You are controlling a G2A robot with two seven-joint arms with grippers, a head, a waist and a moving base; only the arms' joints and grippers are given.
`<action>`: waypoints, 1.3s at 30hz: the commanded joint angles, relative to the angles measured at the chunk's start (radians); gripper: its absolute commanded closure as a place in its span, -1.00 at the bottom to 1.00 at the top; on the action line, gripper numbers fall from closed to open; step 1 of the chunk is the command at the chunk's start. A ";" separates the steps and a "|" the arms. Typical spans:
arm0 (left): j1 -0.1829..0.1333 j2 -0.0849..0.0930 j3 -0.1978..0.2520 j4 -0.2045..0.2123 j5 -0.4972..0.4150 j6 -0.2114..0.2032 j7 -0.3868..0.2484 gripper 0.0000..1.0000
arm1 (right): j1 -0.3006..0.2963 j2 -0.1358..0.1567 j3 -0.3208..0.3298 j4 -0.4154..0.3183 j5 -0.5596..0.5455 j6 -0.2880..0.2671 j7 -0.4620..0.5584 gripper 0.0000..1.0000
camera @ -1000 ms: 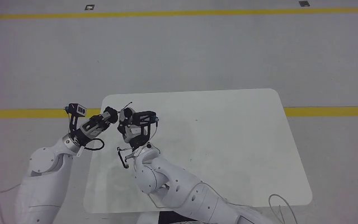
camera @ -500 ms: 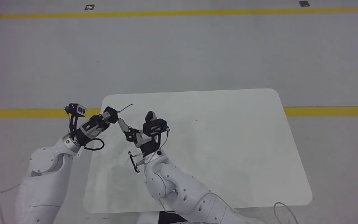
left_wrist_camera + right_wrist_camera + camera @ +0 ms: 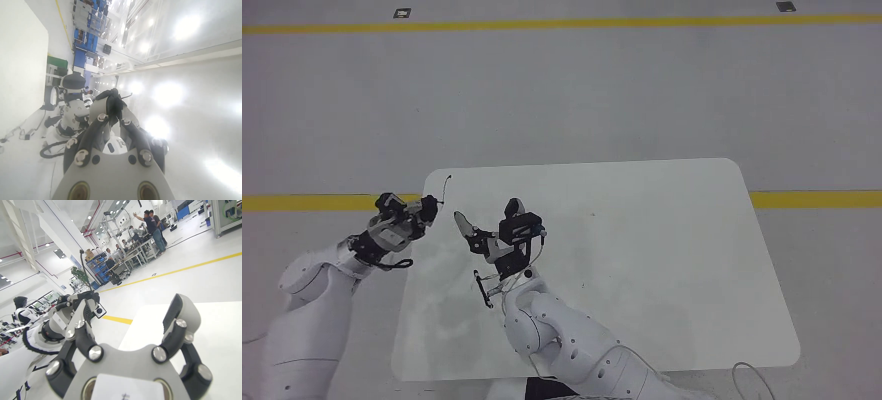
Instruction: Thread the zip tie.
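Zip tie [image 3: 85, 271] — long axis near upright, free end up, pinched in left tool [image 3: 113, 95]; right tool [image 3: 131, 306] released.

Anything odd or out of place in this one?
Nothing spilled or damaged. The thin black plastic zip tie sticks out unlooped from the shut left end effector; the right end effector is open and empty.

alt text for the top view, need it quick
The left gripper pinches a thin black zip tie at the left edge of a white table. The right gripper is open beside it, not touching the tie.
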 commanded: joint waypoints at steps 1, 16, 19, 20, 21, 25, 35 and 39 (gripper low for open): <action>-0.001 0.001 -0.001 -0.002 0.011 -0.013 0.000 1.00 | 0.000 0.000 0.000 0.000 0.000 0.000 0.000 -1.00; -0.022 -0.004 0.021 0.059 -0.192 0.136 -0.012 1.00 | -0.040 0.018 0.122 -0.047 0.493 -0.422 0.425 -1.00; -0.025 -0.001 0.040 0.075 -0.211 0.136 -0.018 1.00 | -0.036 0.015 0.136 -0.040 0.644 -0.501 0.521 -1.00; -0.028 0.002 0.039 0.070 -0.193 0.135 -0.016 1.00 | -0.036 0.015 0.136 -0.040 0.644 -0.501 0.521 -1.00; -0.029 0.004 0.037 0.064 -0.174 0.129 -0.017 1.00 | -0.036 0.015 0.136 -0.040 0.644 -0.501 0.521 -1.00; -0.029 0.004 0.037 0.064 -0.174 0.129 -0.017 1.00 | -0.036 0.015 0.136 -0.040 0.644 -0.501 0.521 -1.00; -0.015 0.002 0.136 0.082 -0.311 0.136 0.002 1.00 | -0.039 -0.006 0.152 -0.011 0.972 -0.591 0.575 -1.00; -0.028 0.013 0.177 0.104 -0.347 0.136 -0.010 1.00 | -0.030 -0.020 0.158 0.010 1.219 -0.628 0.672 -1.00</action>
